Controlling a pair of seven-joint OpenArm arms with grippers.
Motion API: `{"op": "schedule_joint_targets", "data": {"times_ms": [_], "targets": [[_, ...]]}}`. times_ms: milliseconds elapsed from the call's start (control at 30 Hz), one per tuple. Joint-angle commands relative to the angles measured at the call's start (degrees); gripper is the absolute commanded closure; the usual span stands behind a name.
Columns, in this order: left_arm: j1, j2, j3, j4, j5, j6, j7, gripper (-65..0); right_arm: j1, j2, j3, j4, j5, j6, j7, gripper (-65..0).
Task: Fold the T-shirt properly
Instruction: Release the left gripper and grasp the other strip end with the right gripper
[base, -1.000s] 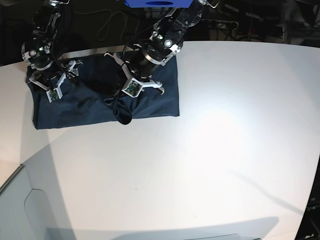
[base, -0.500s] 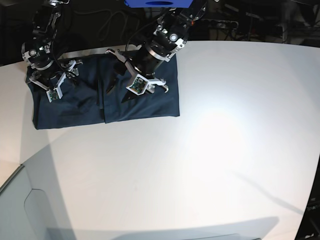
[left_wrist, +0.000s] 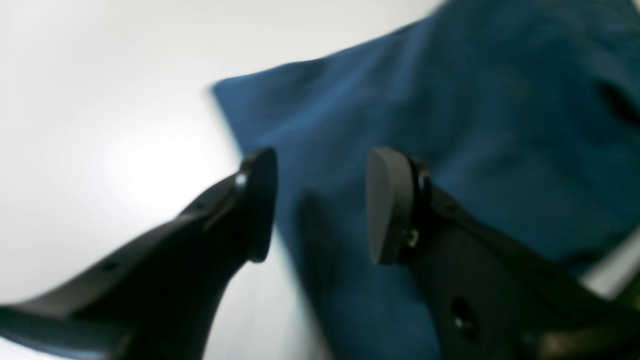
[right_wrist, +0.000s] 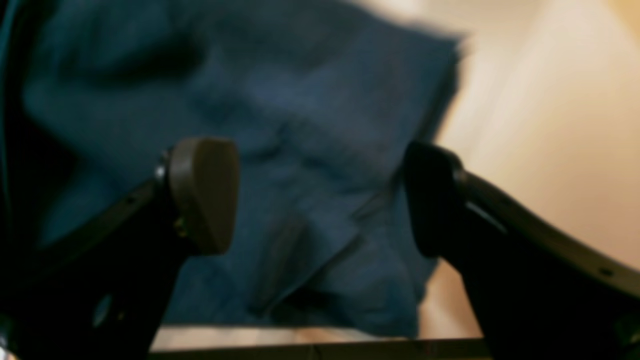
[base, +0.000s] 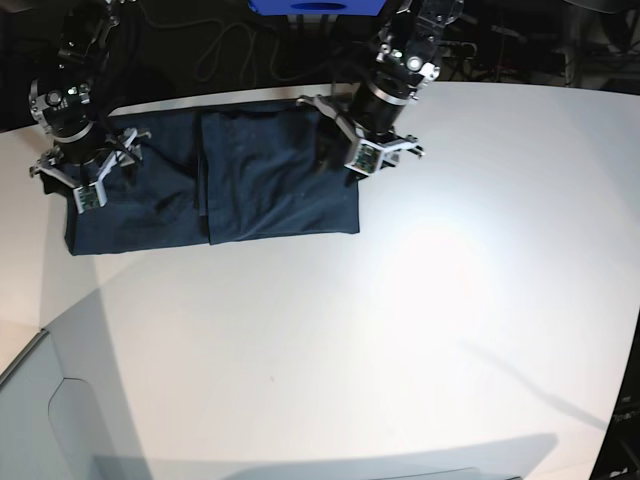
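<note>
Toward the far left of the white table lies the T-shirt, a flat dark navy rectangle with a folded panel laid over its right half. It looks light, limp and non-slippery; it should sag from any single pinch, so I would take two corners of one short edge at once. Over its right edge hangs the left gripper, jaws apart, holding nothing. At the left edge the right gripper stands wide apart above the cloth, also empty
</note>
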Motion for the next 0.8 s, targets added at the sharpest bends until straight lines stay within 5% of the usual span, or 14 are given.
{"op": "schedule_joint_targets", "data": {"times_ms": [0, 433, 767], "targets": [[0.22, 0.39, -0.65, 0.74, -0.27, -0.38, -1.59, -28.2, 0.10, -0.08, 1.37, 1.64, 0.35, 0.57, 0.76, -49.8], [0.04, 0.39, -1.79, -0.40, -0.27, -0.47, -1.50, -28.2, 7.04, 4.05, 4.54, -13.57, 0.35, 0.57, 0.67, -49.7], [-0.05, 0.39, -1.70, -2.95, -0.27, -0.47, -1.59, -28.2, 11.26, 4.32, 9.64, -21.83, 0.44, 0.57, 1.20, -51.0]]}}
